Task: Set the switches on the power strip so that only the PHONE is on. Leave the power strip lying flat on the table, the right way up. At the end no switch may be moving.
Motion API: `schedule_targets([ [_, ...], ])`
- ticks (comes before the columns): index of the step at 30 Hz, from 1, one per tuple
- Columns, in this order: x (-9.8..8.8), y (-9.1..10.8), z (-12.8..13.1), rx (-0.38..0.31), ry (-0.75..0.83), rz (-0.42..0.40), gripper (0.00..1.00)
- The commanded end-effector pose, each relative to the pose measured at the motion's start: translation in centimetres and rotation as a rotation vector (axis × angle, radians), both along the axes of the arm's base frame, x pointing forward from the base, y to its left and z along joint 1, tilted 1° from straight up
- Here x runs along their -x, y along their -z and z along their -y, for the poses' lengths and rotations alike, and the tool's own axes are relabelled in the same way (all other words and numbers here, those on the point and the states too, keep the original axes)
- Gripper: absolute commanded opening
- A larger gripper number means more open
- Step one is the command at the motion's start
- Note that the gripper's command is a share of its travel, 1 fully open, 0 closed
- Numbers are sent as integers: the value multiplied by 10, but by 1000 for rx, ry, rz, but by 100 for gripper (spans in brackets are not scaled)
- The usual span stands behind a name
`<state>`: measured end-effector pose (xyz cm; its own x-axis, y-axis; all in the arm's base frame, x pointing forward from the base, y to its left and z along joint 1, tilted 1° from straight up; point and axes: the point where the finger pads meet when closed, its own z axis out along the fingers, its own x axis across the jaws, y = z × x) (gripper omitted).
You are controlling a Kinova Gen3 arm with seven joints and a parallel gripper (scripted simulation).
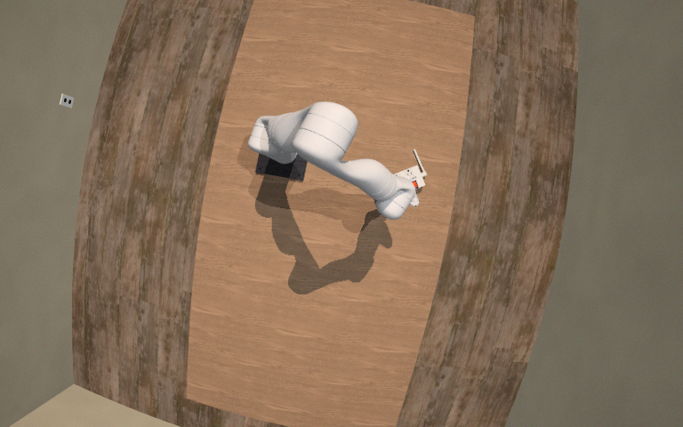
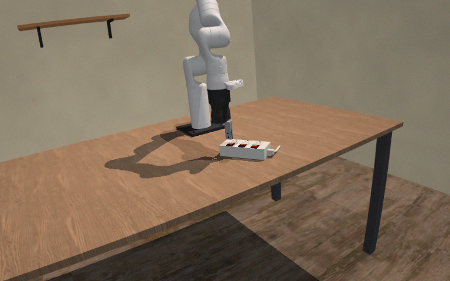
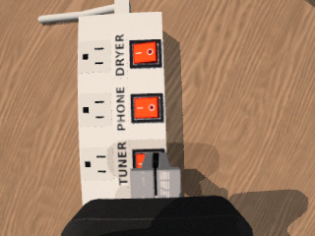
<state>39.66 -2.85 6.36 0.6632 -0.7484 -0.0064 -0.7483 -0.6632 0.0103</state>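
Observation:
A white power strip [image 3: 121, 106] lies flat on the wooden table, right way up, with three red rocker switches. In the wrist view they are labelled DRYER [image 3: 145, 54], PHONE [image 3: 148, 109] and TUNER [image 3: 146, 159]. My gripper [image 3: 156, 167] is shut and empty, with its fingertips straight over the near end of the TUNER switch and hiding part of it. In the exterior view the fingers [image 2: 228, 130] hang just above the strip's left end [image 2: 245, 148]. From above, my arm covers most of the strip [image 1: 412, 177].
A short cord stub [image 3: 82, 14] sticks out of the strip's far end. The arm's base [image 2: 199, 127] stands behind the strip. The table's front edge [image 2: 300, 170] runs close to the strip. A wall shelf [image 2: 72, 21] hangs high at the back left.

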Motion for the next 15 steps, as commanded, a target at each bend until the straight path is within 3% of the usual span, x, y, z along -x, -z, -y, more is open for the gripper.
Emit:
schedule_targets([
  [1,1,4,0,0,1,-4,0],
  [15,1,13,0,0,1,-4,0],
])
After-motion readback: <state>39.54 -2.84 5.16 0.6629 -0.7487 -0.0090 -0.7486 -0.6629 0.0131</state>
